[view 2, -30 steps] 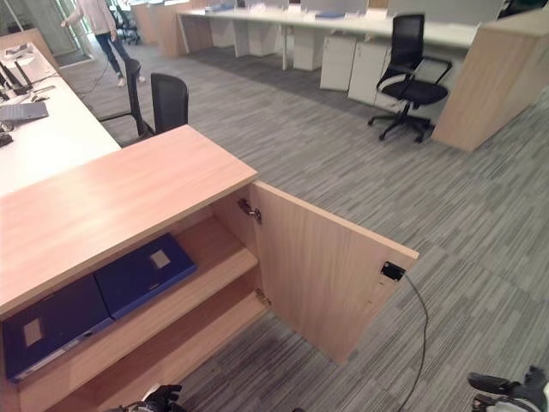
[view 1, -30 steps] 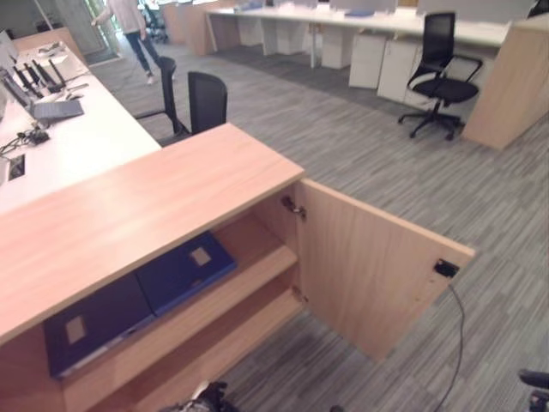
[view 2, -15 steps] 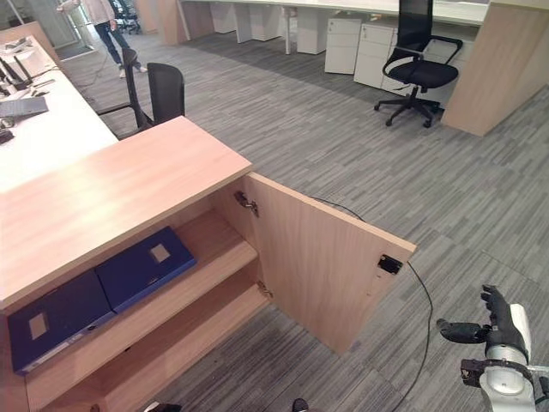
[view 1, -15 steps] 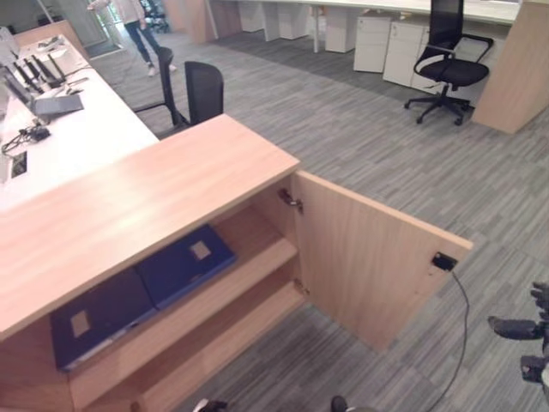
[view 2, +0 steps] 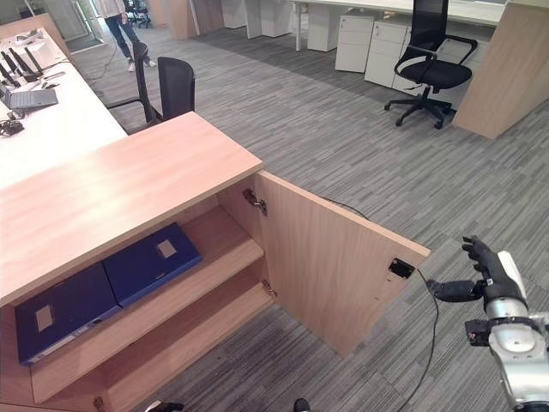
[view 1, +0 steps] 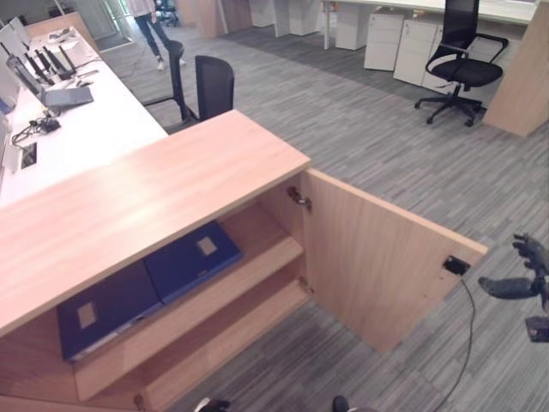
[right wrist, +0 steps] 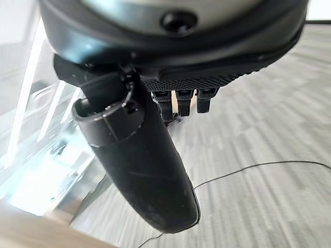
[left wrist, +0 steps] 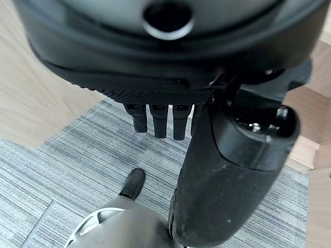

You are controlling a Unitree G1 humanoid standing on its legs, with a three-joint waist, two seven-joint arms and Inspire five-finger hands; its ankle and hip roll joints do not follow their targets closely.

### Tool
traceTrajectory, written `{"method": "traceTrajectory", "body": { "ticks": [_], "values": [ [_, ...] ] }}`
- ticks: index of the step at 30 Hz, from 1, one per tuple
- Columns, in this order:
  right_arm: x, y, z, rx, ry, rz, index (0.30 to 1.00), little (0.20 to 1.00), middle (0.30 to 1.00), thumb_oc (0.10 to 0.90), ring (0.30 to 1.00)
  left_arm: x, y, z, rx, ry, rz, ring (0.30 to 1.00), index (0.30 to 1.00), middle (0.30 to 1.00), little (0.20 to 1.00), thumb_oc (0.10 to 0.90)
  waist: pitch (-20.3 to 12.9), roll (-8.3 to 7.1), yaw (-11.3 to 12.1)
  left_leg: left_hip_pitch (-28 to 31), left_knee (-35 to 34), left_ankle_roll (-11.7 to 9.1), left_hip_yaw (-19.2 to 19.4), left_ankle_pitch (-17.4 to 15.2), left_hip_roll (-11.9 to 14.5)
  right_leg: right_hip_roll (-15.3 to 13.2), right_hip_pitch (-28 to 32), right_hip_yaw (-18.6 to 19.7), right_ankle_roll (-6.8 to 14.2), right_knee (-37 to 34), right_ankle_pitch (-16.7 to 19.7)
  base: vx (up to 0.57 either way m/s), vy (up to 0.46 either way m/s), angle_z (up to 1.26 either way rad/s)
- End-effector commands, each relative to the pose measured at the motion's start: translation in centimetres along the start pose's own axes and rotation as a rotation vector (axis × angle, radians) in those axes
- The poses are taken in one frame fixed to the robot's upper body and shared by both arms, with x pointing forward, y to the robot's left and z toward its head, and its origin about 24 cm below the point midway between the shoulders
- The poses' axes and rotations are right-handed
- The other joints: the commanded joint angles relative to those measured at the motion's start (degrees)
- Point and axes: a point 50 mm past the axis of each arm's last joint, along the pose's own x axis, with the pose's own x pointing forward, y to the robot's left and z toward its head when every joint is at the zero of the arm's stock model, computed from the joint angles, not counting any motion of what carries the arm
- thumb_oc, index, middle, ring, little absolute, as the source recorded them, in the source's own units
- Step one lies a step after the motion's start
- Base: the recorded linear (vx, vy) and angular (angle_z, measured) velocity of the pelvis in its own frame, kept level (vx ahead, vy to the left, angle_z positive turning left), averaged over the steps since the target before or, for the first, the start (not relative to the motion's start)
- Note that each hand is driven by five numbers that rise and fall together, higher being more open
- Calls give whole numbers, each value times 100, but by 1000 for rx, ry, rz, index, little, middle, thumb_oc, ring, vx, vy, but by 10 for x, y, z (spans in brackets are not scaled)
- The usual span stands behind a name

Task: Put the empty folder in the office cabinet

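Observation:
Two dark blue folders lie flat on the upper shelf of the wooden office cabinet, one to the right and one to the left. The cabinet door stands wide open, with a small black fitting at its free edge. My right hand hovers open a little to the right of that edge, thumb pointing at it and not touching. My left hand hangs low by the cabinet, fingers relaxed and holding nothing. The lower shelf is bare.
A black chair stands behind the cabinet and another at the far right. A white desk with a laptop runs along the left. A wooden partition rises at the right. A person walks at the back.
My right hand has risen from the lower right corner to beside the door's free edge. The camera has shifted slightly; the folders and the door have not moved.

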Motion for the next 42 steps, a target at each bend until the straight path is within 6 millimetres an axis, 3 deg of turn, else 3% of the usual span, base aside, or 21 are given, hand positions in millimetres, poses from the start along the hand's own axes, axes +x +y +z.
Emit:
{"method": "traceTrajectory", "body": {
  "ticks": [1,8,13,16,18,19,20,22,24,27,31,42],
  "values": [
    [12,-15,65,37,-293,-36,900,900,900,800,900,0,32,-9,58,38,62,900,900,900,900,800,-324,-545,139,-42,360,-242,-95,239,171,128,194,94,109,43,-1080,0,0,0],
    [18,-8,80,69,-343,24,900,900,900,800,900,1,30,-8,56,35,53,900,900,900,900,800,-323,-571,182,-70,324,-272,-102,284,200,162,180,80,95,43,-1091,0,0,0],
    [17,-4,88,-8,-364,78,900,900,900,800,900,1,29,-4,65,25,47,900,900,900,900,800,-296,-572,160,-156,346,-293,-220,372,184,164,132,116,97,43,-1072,0,0,0],
    [15,-6,89,-52,-368,101,900,900,900,800,900,1,28,-2,66,16,40,900,900,900,900,800,-271,-603,129,-298,546,-167,-499,-38,28,110,83,217,98,43,-1071,-43,27,-4],
    [16,-9,90,-62,-361,97,900,900,900,800,900,1,30,0,58,5,46,900,900,900,900,800,-176,-678,209,-617,799,62,-1178,-176,-351,10,-47,266,84,43,-898,-121,61,-17],
    [18,-7,90,-60,-350,113,900,900,900,800,900,1,29,-2,41,1,45,900,900,900,900,800,-126,-788,278,-838,883,304,-1915,-725,-923,-72,-118,427,121,58,-793,-37,55,-23],
    [18,-7,90,-60,-351,113,900,900,900,800,900,1,29,-2,40,1,45,900,900,900,900,800,-138,-792,268,-859,885,309,-1922,-716,-932,-80,-133,420,124,56,-787,-24,52,-63],
    [20,-1,90,-59,-343,138,900,900,900,800,900,0,29,-9,-2,6,50,900,900,900,900,800,-42,-826,390,-1038,1056,476,-2742,-1010,-1550,-67,-253,753,194,107,-610,-34,69,-107],
    [23,-4,91,-72,-331,144,900,900,900,800,900,0,26,-11,-17,3,39,900,900,900,900,800,-55,-784,358,-913,904,562,-2987,-1115,-1751,23,-311,1037,221,113,-524,-32,118,-122],
    [24,-7,88,-85,-303,154,900,900,900,800,900,-1,25,-15,-8,12,28,900,900,900,900,800,-153,-695,265,-722,565,618,-2770,-1087,-1736,3,-432,1280,285,108,-397,-25,163,-85],
    [25,5,90,-107,-310,213,900,900,900,800,900,-1,27,-18,-3,16,29,900,900,900,900,800,-204,-635,217,-602,241,729,-2565,-978,-1754,-56,-630,1432,380,199,-276,-45,126,-62],
    [28,32,113,-107,-376,322,900,900,900,800,900,0,30,-5,28,-25,34,900,900,900,900,800,-196,-671,90,-442,-141,948,-2002,-838,-1925,-173,-995,1771,629,305,78,-72,111,-27]
  ]
}}
